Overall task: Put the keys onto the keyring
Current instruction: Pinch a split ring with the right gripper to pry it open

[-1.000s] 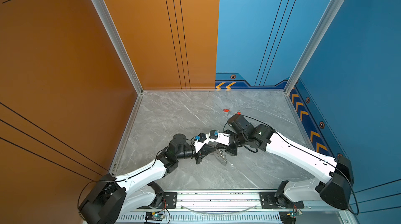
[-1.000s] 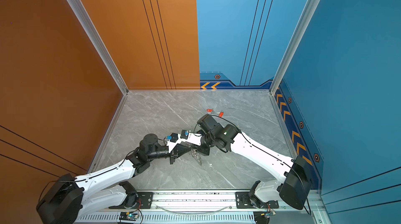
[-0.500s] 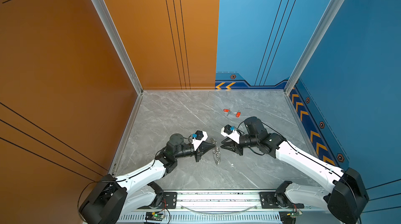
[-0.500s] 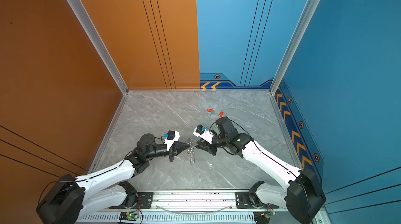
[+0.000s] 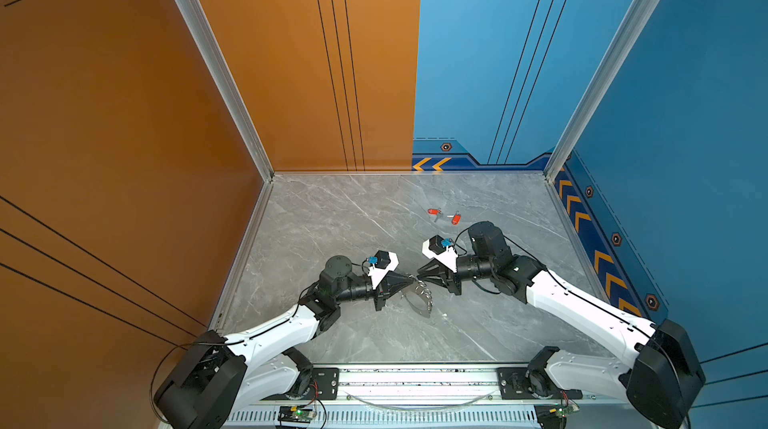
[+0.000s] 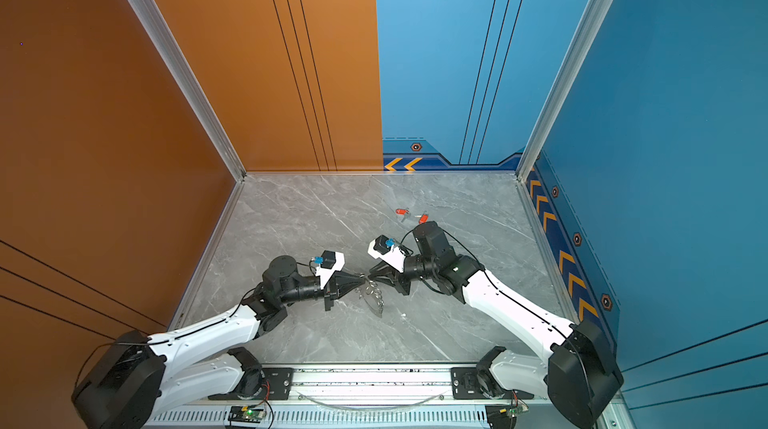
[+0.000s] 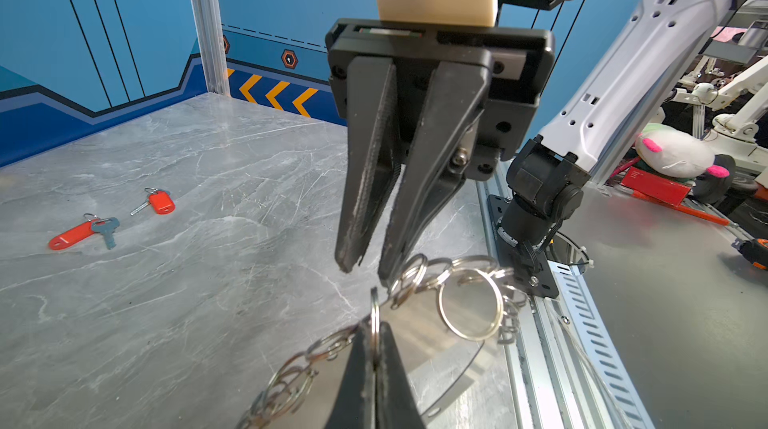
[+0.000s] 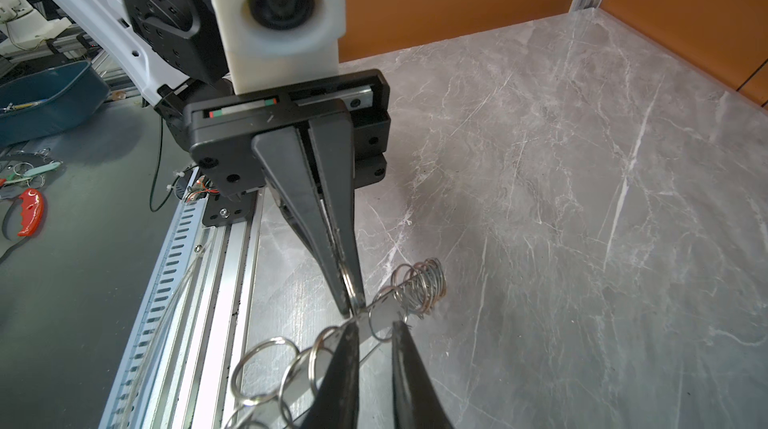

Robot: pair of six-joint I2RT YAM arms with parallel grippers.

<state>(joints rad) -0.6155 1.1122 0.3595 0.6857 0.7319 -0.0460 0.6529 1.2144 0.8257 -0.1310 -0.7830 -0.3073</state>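
Both top views show the two keys, small and silver with orange-red tags, lying apart from the arms at the back of the grey table. The left wrist view shows them too. The keyring is a flat band edged with silver split rings. It hangs at mid-table from my left gripper, which is shut on one split ring. My right gripper faces it tip to tip, slightly open, its fingertips either side of a ring on the band.
An orange wall bounds the table on the left, a half orange, half blue wall at the back and a blue wall at the right. A metal rail with both arm bases runs along the front edge. Off the table lie a blue bin and a red-handled tool.
The right gripper pulled back from the left, opened, and has come back tip to tip with narrower jaws. The left gripper has kept its hold on the keyring.
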